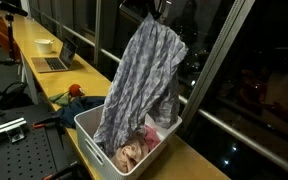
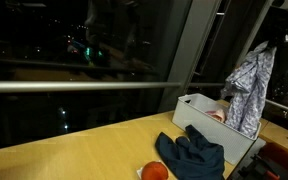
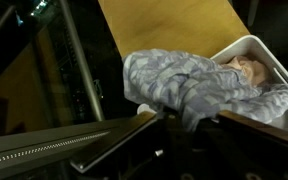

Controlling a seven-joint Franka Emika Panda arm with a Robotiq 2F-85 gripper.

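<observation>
Closed on a bunched top edge, the gripper (image 1: 155, 12) is seen holding a grey patterned cloth (image 1: 139, 85). The cloth hangs limp, its lower hem trailing into the white basket (image 1: 88, 127) on the bench (image 1: 84, 72). It is judged light, soft and floppy, and best held by a gathered fold, since a thin edge could slip. A pink item (image 1: 132, 155) lies inside the basket. A dark garment (image 2: 196, 152) and an orange ball (image 2: 154, 172) are seen just beside it.

No writing, label or number can be read on the patterned cloth (image 1: 139, 85) or the white basket (image 1: 92, 143).
</observation>
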